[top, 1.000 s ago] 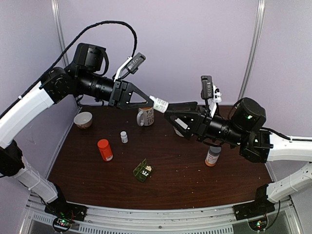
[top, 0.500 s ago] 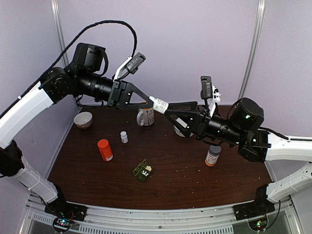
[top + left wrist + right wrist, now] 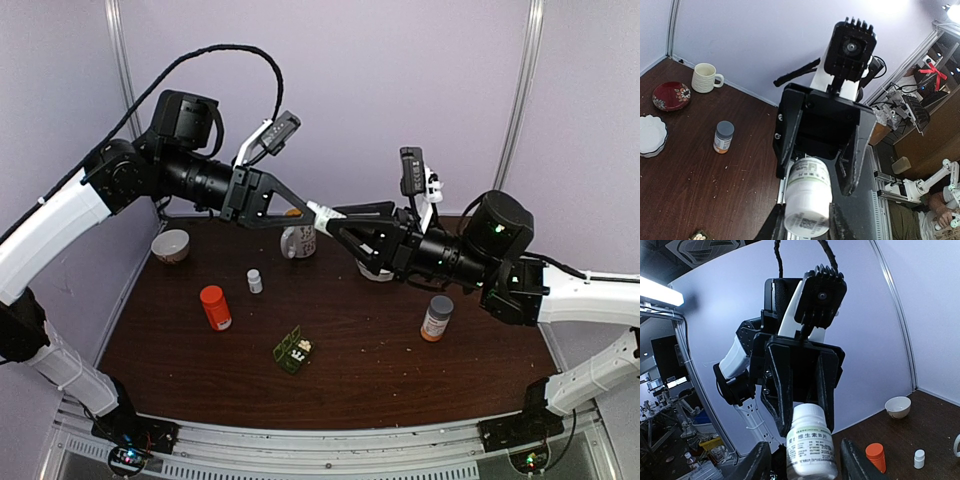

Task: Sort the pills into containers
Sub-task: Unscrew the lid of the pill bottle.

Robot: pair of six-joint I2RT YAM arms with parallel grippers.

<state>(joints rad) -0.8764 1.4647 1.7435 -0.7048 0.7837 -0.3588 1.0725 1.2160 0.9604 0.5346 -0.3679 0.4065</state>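
The left end effector [image 3: 804,222] is gripping a white pill bottle [image 3: 810,447] in mid-air. Its long axis is lying roughly level, pointing at the right end effector [image 3: 806,460], whose jaws are standing open astride its far end. The green pill box [image 3: 293,350] is sitting well below on the dark counter [image 3: 400,370], between both arms, inside lilac walls.

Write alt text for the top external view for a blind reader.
Above a dark table, the robot's left claw grips a white bottle in the air, and the right claw stands open around it. On the table are a green pill box and an orange bottle.
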